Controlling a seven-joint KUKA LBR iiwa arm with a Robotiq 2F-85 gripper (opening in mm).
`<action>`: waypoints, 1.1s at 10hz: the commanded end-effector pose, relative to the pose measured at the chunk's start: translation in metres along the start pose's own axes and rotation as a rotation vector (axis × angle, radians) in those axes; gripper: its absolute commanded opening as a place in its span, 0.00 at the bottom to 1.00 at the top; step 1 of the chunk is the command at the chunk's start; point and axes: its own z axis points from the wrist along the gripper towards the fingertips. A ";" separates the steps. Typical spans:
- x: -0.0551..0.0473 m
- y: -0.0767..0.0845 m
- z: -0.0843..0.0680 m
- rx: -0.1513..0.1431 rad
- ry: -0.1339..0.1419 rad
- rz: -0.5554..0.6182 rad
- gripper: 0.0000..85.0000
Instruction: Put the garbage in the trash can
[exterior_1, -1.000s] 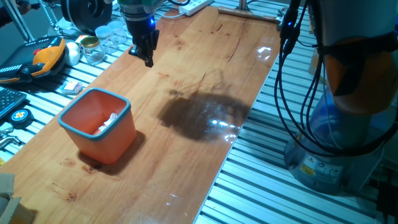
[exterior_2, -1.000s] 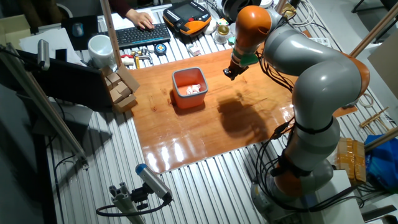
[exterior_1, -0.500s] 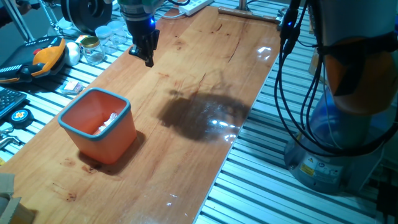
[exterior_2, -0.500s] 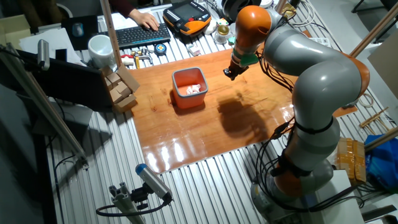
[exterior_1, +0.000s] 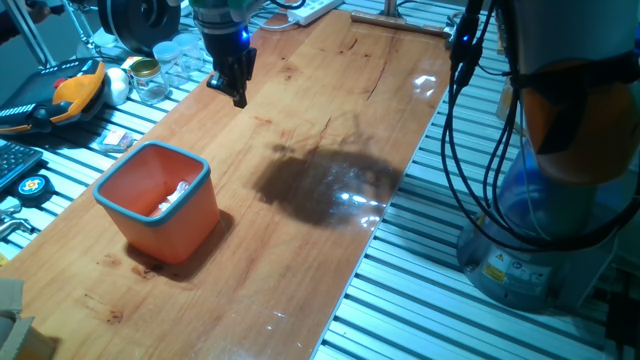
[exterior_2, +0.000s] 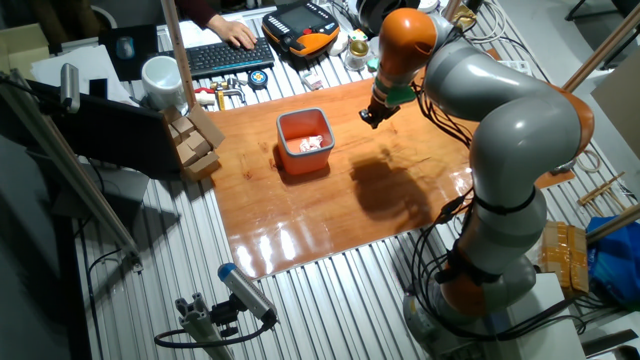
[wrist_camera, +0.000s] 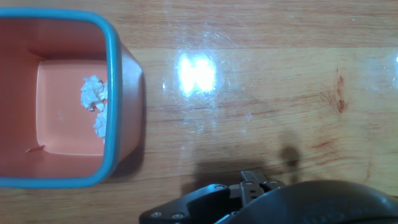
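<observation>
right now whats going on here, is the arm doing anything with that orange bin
The white garbage already lies inside the orange trash can, so the job looks done. The gripper hangs above the wooden table, off to one side of the can, touching nothing and carrying nothing that shows. Whether its fingers are open or shut cannot be told from these views.

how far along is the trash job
It looks done: the white garbage lies inside the orange trash can, also seen in one fixed view. The hand hangs above the wooden table, apart from the can, carrying nothing visible. No scrap shows on the table.
</observation>
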 end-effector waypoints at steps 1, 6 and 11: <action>0.000 0.000 0.000 0.000 0.002 -0.001 0.00; 0.002 0.002 0.002 -0.009 -0.014 0.018 0.00; 0.005 0.006 0.004 -0.015 -0.028 0.028 0.00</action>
